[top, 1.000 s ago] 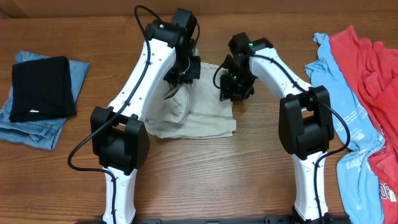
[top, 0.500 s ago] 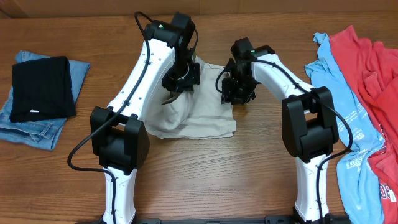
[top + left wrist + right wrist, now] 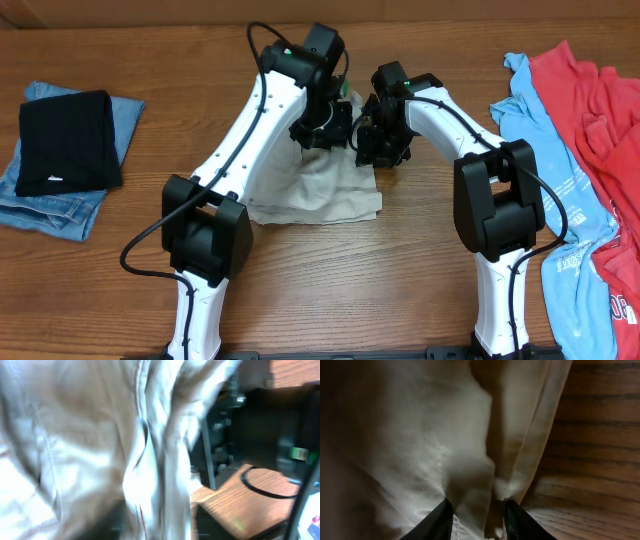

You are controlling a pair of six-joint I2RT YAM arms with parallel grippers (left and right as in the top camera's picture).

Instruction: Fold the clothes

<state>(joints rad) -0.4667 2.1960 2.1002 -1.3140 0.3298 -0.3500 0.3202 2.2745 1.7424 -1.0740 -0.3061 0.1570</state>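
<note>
The left claw (image 3: 322, 130) is sweeping a flap of the khaki shorts (image 3: 320, 190) across toward the right claw (image 3: 479, 510) — itself part open over the cloth — closing the fold; the left's grip I cannot tell.

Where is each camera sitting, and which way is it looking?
Overhead: above the table, looking straight down; the left arm and right arm both show, reaching over the beige shorts.
Left wrist: on the left arm, close against the shorts, blurred; its own fingers are unclear, dark robot parts at right.
Right wrist: on the right arm, looking down at shorts under the right end effector.
Shared: all three see the shorts and wooden table.
</note>
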